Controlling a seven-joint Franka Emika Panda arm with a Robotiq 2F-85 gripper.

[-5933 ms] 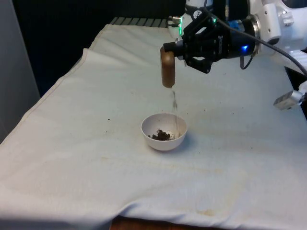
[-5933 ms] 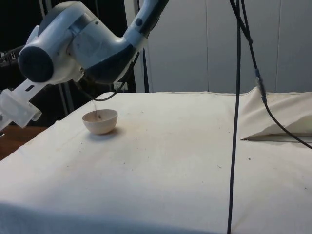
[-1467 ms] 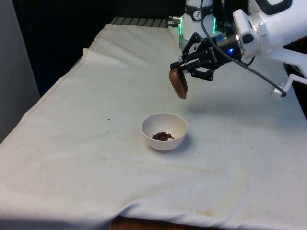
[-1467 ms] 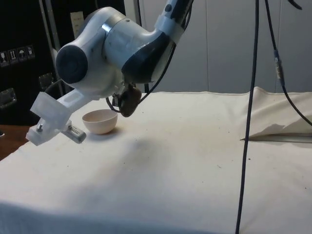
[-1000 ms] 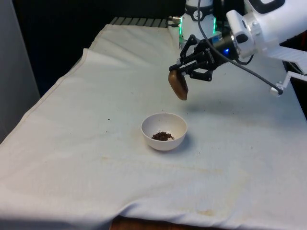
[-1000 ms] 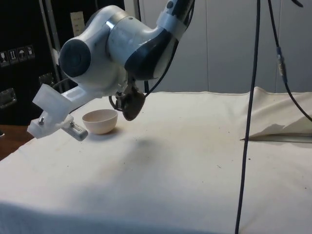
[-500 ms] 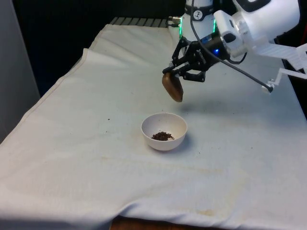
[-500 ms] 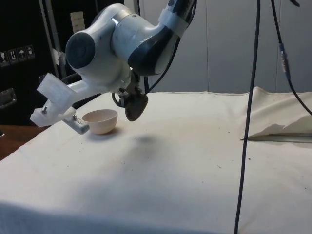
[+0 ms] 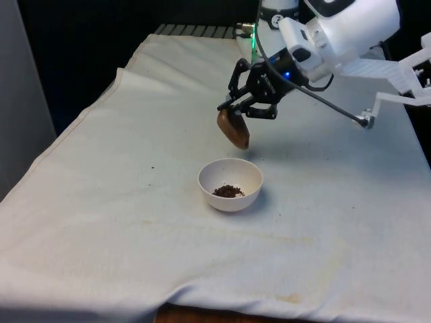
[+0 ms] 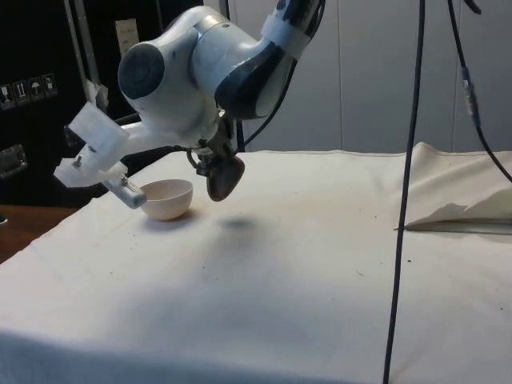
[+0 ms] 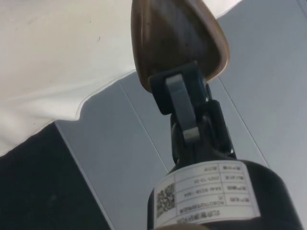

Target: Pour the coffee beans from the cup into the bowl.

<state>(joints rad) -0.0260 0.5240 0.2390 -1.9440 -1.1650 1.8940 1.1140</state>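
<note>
Currently the gripper (image 9: pixel 237 112) holds the brown cup (image 9: pixel 233 128) clamped between its closed fingers, tilted in the air just behind the white bowl (image 9: pixel 229 184), on its far side in the front view. Coffee beans (image 9: pixel 228 191) lie in the bowl's bottom; a few dark specks dot the cloth (image 9: pixel 121 222). Risks, as judged: any beans left in the tilted cup may drop onto the cloth outside the bowl. Because the cup sits low, a careless sweep toward the bowl may strike its rim and tip it. A weak clamp may let the cup slip.
</note>
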